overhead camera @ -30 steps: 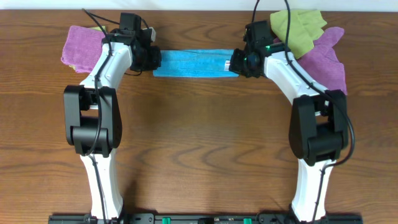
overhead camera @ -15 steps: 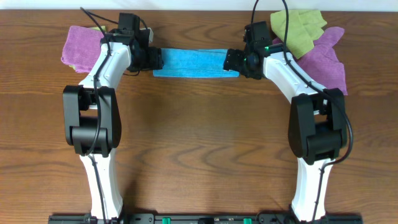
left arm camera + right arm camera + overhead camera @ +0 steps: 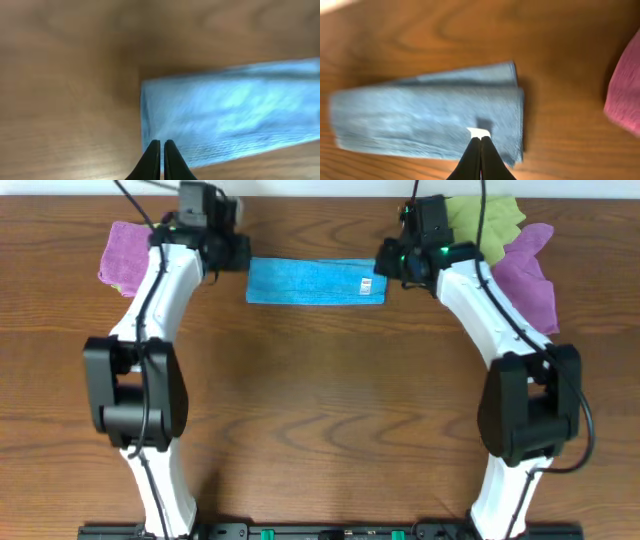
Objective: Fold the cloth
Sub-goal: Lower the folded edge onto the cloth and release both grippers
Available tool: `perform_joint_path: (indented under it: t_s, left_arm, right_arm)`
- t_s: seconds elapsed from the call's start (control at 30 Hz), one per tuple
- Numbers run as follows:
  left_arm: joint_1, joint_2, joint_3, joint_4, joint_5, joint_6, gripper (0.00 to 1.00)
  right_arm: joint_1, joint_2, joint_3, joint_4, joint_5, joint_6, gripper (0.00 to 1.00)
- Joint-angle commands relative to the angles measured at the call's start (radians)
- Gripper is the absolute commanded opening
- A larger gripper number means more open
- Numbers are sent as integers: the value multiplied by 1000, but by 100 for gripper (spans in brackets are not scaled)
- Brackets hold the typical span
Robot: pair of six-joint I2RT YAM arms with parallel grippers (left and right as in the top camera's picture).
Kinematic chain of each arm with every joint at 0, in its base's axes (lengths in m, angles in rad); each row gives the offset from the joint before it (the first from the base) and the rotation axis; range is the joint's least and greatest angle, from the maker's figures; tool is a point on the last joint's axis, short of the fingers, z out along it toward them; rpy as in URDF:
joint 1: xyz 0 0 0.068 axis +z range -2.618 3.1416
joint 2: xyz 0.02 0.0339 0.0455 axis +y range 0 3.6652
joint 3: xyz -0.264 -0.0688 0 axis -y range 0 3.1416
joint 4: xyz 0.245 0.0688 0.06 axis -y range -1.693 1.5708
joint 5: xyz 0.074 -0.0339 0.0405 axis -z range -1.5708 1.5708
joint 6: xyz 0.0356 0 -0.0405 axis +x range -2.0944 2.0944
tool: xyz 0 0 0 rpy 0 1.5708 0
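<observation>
The left fingers (image 3: 152, 160) are pressed together with nothing between them, by the left end of the cloth (image 3: 310, 280). The right fingers (image 3: 474, 162) are also closed and empty, near its right end by the white tag (image 3: 477, 132). The cloth lies flat as a folded strip near the far edge of the tabletop (image 3: 320, 400), midway along. Toward both far corners sit purple cloths (image 3: 122, 255), with a yellow-green cloth (image 3: 480, 220) at the far right.

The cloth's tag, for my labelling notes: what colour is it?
White; the tag shows best in the overhead view.
</observation>
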State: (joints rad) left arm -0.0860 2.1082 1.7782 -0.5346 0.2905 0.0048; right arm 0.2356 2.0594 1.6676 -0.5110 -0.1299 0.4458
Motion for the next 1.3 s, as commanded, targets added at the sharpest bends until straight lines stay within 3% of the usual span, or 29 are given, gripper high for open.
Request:
perform_joint_path:
  t_s: [0.0, 0.27, 0.67, 1.0, 1.27]
  left_arm:
    - [-20, -2, 20, 50, -13, 28, 6]
    - [-69, 127, 20, 142, -84, 27, 6]
    - [-97, 204, 19, 140, -92, 26, 6]
    - [-98, 214, 16, 64, -175, 27, 6]
    - [-98, 242, 8, 90, -174, 26, 6]
  right_arm:
    - [28, -2, 14, 22, 56, -30, 2]
    - [73, 104, 14, 63, 165, -50, 2]
    - [74, 227, 14, 84, 230, -19, 2]
    - [80, 234, 14, 68, 227, -13, 2]
    - [80, 234, 14, 60, 227, -13, 2]
